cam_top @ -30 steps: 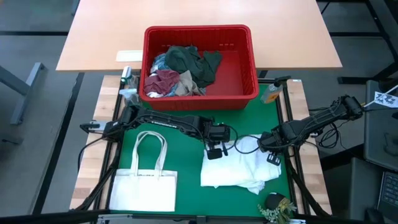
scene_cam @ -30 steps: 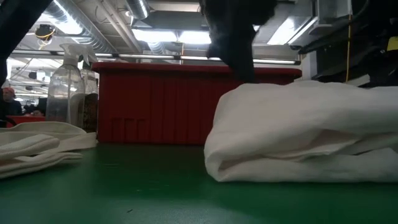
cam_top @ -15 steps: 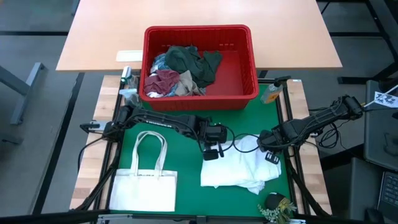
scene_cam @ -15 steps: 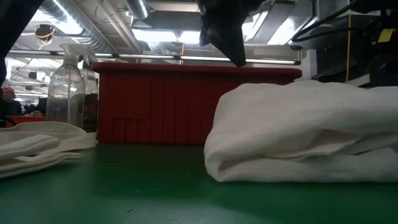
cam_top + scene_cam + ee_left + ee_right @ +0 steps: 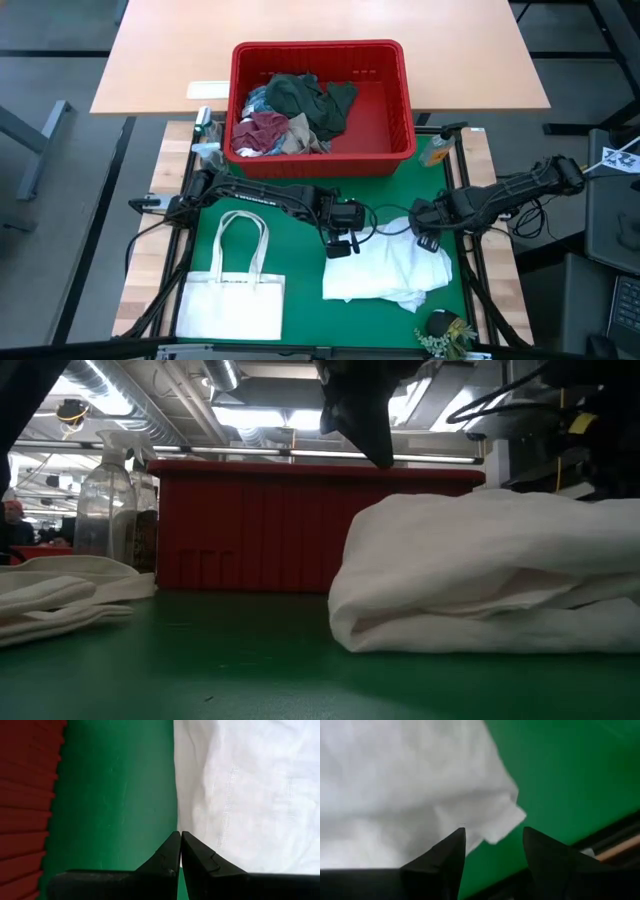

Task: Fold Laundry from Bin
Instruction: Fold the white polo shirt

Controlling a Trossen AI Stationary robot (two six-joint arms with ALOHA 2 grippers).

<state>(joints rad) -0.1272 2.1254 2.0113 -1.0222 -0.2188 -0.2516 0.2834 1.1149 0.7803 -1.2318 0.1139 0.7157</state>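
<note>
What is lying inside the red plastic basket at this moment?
Inside the red plastic basket with slotted sides lie a dark green cloth, a maroon cloth, a beige piece and some pale blue fabric. Whatever is beneath this pile is covered.

no legible text, labels or signs

Even overhead light, soft shadows; ceiling strip lights glare brightly, and the right wrist view is blurred.
</note>
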